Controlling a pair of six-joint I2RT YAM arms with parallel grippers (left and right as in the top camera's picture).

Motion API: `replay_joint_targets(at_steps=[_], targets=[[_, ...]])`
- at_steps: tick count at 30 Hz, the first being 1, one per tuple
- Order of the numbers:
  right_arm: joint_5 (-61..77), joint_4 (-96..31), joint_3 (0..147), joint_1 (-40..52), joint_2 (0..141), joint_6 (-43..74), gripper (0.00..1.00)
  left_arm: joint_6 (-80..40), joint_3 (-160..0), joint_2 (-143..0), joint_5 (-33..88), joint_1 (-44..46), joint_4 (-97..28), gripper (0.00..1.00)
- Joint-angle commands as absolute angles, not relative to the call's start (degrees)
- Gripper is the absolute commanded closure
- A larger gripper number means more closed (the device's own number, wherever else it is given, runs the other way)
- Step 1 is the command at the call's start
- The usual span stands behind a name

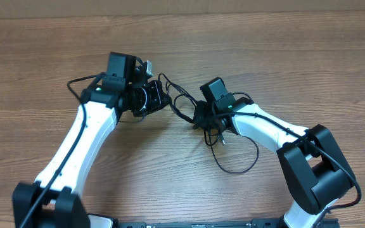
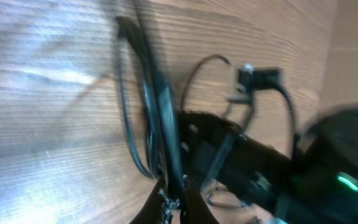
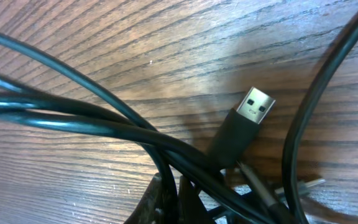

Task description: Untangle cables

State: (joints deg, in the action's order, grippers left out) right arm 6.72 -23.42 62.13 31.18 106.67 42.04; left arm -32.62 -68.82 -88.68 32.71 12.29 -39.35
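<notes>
The cables are thin black cords tangled between my two grippers at mid-table, with one loop trailing toward the front right. My left gripper is at the tangle's left side. In the left wrist view the left gripper is shut on a single cable strand that runs up and away over the wood. My right gripper is at the tangle's right side. In the right wrist view the right gripper is shut on one strand, beside a USB plug lying on the table.
The wooden table stretches around the tangle. My right arm fills the lower right of the left wrist view, close to the left gripper. Thicker black arm cables hang beside the left arm.
</notes>
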Motion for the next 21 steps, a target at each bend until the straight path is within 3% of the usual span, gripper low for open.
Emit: replay_joint_targets(at_steps=[1, 6, 11, 21], targets=[[1.96, -24.77, 61.08, 31.16, 106.76, 42.0, 0.96, -31.18, -73.93, -82.43, 36.03, 10.55, -41.63, 0.96], [0.8, -25.1, 61.08, 31.16, 106.76, 42.0, 0.96, -31.22, -76.64, -79.22, 33.5, 9.74, -45.67, 0.96], [1.04, -25.23, 61.08, 31.16, 106.76, 42.0, 0.96, -32.12, -76.88, -79.53, 21.3, 9.8, -51.77, 0.96], [18.17, -22.41, 61.14, 30.98, 106.74, 40.97, 0.96, -32.38, -76.09, -87.77, 14.9, 15.05, -60.71, 0.66]])
